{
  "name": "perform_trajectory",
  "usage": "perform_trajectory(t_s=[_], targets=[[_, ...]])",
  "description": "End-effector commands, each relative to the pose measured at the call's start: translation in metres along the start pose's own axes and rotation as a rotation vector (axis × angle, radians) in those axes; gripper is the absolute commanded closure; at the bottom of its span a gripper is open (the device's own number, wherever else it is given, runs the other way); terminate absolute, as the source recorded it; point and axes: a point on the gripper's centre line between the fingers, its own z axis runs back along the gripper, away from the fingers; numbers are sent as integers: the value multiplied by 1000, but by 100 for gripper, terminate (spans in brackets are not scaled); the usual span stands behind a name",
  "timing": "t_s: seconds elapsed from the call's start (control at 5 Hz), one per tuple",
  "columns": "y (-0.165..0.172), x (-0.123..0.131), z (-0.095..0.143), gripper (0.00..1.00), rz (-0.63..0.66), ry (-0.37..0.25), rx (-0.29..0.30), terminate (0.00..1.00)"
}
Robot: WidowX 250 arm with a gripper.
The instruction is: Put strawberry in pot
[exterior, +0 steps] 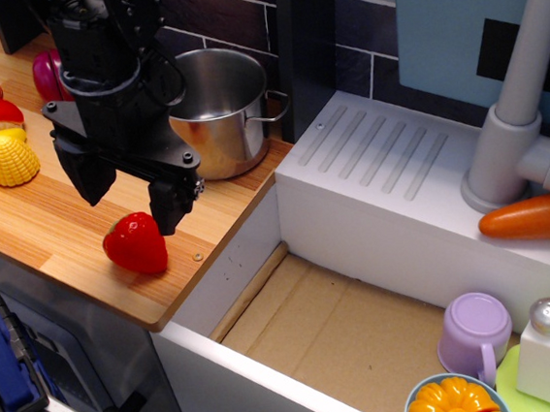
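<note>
Pincer (130, 193) jaws spread wide, empty, just above strawberry (136, 245); pot (215, 109) behind

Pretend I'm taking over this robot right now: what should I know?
Gripper: open, empty, fingers spread above the strawberry, not gripping it.
Strawberry: lying on the wooden counter near its front edge, just below the gripper.
Pot: upright at the back of the counter behind the arm, looks empty.
Done: gripper is lined up near the strawberry.
Left: lower, close on the strawberry, lift it, carry it to the pot, drop it in.
</note>
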Motion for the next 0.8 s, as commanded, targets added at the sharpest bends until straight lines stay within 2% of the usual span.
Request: perform_trajectory(t_s=[0.0, 0.2, 0.6], targets=[[0, 0, 0, 0, 0, 0, 0, 0], [2, 3, -12, 0, 6, -9, -30, 0], [0, 6, -26, 0, 6, -45, -50, 0]])
